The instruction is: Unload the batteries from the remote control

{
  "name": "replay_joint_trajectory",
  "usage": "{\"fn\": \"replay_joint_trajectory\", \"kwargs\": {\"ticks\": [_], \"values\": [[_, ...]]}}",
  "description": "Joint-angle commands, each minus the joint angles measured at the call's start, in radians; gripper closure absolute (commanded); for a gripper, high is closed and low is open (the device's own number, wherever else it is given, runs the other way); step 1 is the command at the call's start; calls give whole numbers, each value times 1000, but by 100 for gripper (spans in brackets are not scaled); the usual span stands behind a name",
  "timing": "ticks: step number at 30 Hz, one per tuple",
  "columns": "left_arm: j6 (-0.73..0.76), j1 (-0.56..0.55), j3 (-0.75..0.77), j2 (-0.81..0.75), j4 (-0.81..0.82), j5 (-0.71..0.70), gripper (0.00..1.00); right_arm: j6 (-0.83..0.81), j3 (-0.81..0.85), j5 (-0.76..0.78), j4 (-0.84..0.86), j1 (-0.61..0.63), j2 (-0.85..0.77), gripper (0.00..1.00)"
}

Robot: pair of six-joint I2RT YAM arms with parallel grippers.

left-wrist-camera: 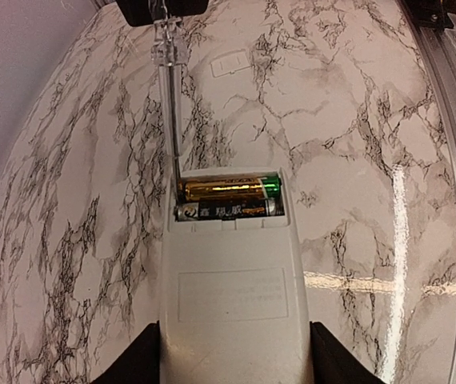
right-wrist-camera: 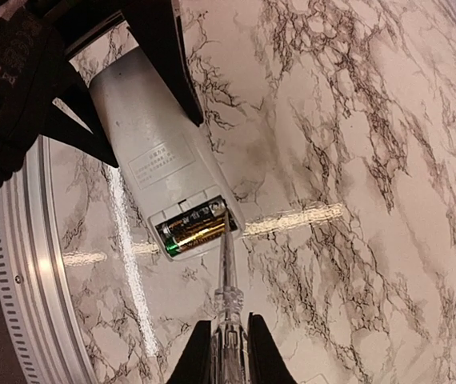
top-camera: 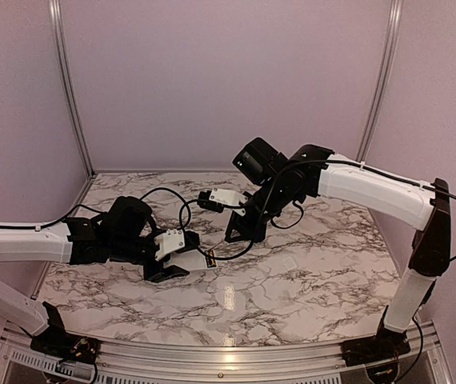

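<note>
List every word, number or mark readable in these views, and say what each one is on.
Nothing reads cleanly enough to quote.
Dark battery: pale printed characters, too blurred to read.
Remote control, back label: fine print, too small to read.
Gold battery: no legible print.
Clear-handled tool: no marking visible.

A table (top-camera: 308,272) with a white and grey marble top is sitting between pale purple walls (top-camera: 228,80). Shiny metal bars (top-camera: 66,88) are running up the back corners, and a metal rail (top-camera: 212,358) is running along the near edge. A small flat white cover (left-wrist-camera: 230,64) is lying on the table by itself. A thin tool (left-wrist-camera: 170,88) with a see-through handle is slanting down, metal tip first. Light is shining off the table.
</note>
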Motion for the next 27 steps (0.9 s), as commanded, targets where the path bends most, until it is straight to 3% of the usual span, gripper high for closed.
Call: {"fn": "replay_joint_trajectory", "kwargs": {"ticks": [1, 27], "values": [[-1, -5, 19, -32, 3, 20, 100, 19, 37, 56, -32, 6, 18, 100], [-16, -4, 14, -34, 12, 36, 100, 15, 44, -60, 18, 6, 11, 100]]}}
